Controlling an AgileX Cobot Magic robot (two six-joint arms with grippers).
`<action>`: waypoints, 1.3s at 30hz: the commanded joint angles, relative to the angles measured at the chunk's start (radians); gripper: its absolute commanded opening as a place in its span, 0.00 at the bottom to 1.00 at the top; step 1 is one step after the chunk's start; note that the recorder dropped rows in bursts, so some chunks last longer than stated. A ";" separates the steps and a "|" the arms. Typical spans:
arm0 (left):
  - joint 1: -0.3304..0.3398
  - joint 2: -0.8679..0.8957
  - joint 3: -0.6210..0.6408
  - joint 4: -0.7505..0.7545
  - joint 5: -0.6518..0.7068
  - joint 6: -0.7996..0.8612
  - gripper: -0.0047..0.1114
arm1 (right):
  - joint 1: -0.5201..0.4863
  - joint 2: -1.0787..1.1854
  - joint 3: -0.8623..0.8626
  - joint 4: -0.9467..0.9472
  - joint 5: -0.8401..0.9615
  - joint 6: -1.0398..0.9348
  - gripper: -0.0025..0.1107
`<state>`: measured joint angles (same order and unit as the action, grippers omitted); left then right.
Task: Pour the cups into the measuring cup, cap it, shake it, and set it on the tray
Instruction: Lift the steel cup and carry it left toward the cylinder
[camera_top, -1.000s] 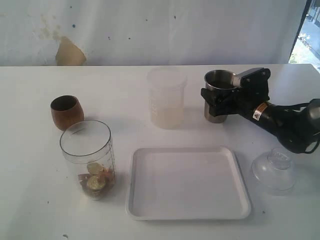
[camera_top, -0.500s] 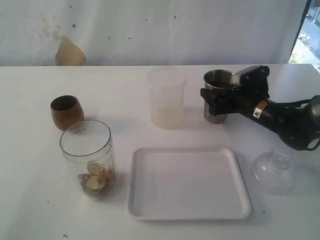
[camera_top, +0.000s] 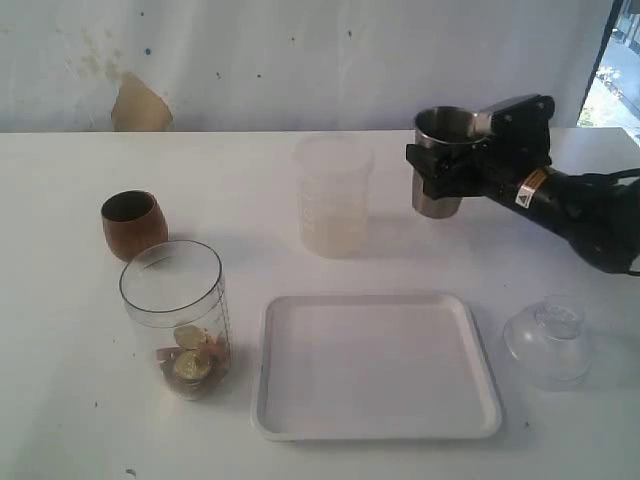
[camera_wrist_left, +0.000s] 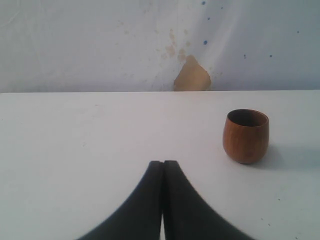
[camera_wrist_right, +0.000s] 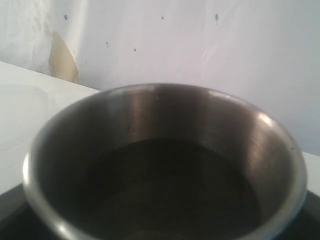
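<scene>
Steel tumbler (camera_top: 437, 203) upright, clamped in right gripper (camera_top: 445, 178) clear of counter (camera_top: 80, 400) toward its far right corner, presumably for carrying to measuring cup (camera_top: 178, 320) at front left; left gripper (camera_wrist_left: 163, 200) closed, empty.

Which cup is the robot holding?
The steel tumbler, in the right end effector; the wooden cup, frosted cup and measuring cup stand untouched.

Exterior view looks down across the surface (camera_top: 250, 170) to the wall (camera_top: 300, 60); left wrist view, low, shares the wooden cup (camera_top: 133, 224)
</scene>
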<state>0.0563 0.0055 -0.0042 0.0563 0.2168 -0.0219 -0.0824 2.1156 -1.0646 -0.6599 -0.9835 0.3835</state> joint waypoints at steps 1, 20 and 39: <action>-0.006 -0.006 0.004 0.004 -0.013 0.000 0.04 | -0.006 -0.100 -0.003 0.007 -0.026 0.059 0.02; -0.006 -0.006 0.004 0.004 -0.013 0.000 0.04 | 0.076 -0.343 -0.004 -0.190 0.102 0.302 0.02; -0.006 -0.006 0.004 0.004 -0.013 0.000 0.04 | 0.330 -0.381 -0.009 -0.240 0.130 0.366 0.02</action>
<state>0.0563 0.0055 -0.0042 0.0563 0.2168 -0.0219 0.2197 1.7564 -1.0628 -0.9242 -0.8070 0.7283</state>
